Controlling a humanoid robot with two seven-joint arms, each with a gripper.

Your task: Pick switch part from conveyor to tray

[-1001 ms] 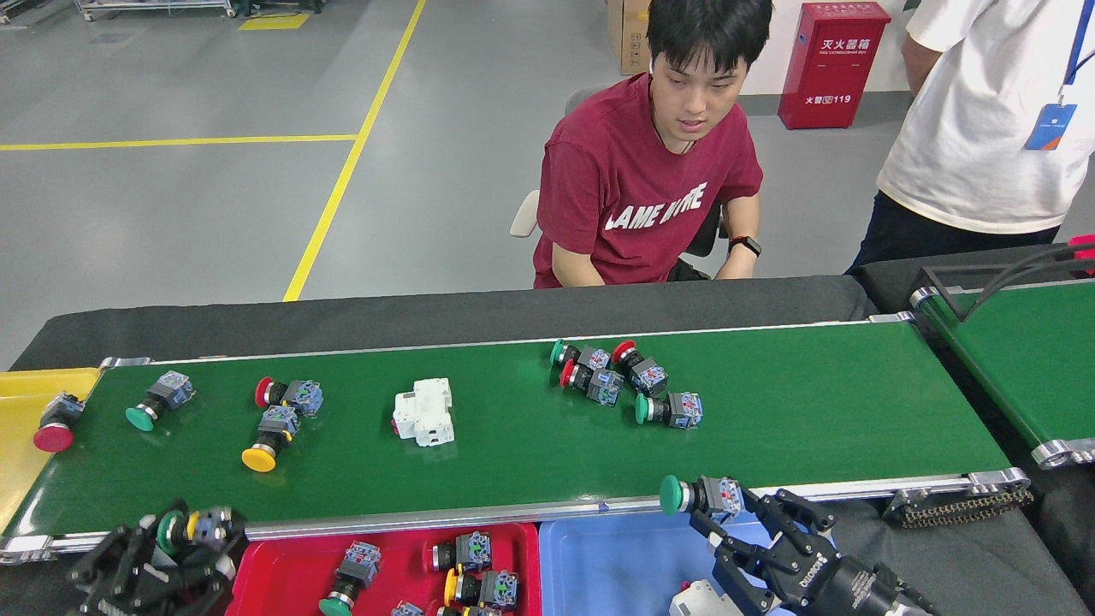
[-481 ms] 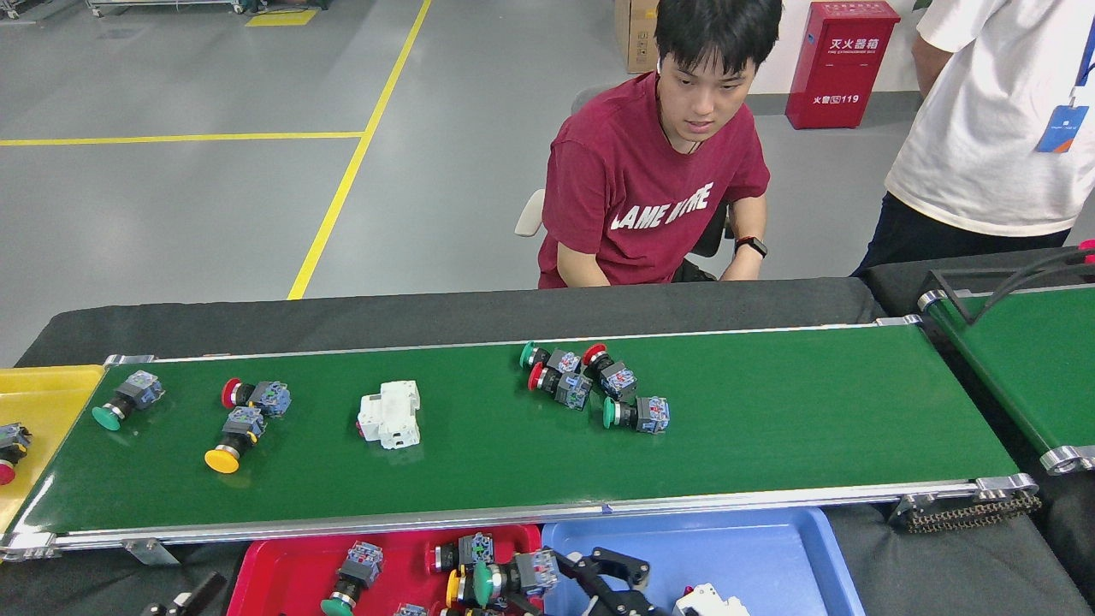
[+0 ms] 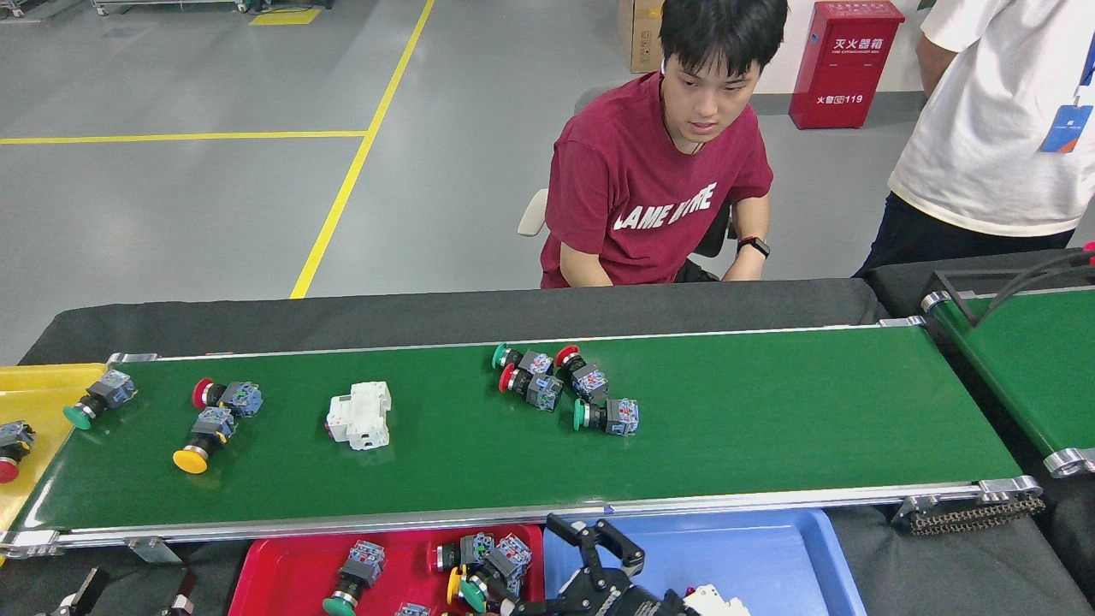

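Green switch (image 3: 479, 590) dropped into red tray (image 3: 282, 569) | right claw (image 3: 599, 547) open, empty | left claw (image 3: 120, 595) unclear

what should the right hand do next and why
Probably lift up and back toward the conveyor for another pick. The right hand looks open over the edge between the red tray and blue tray, and a green-capped switch lies in the red tray beside it, apparently let go. A cluster of four switches sits on the belt nearest that hand.
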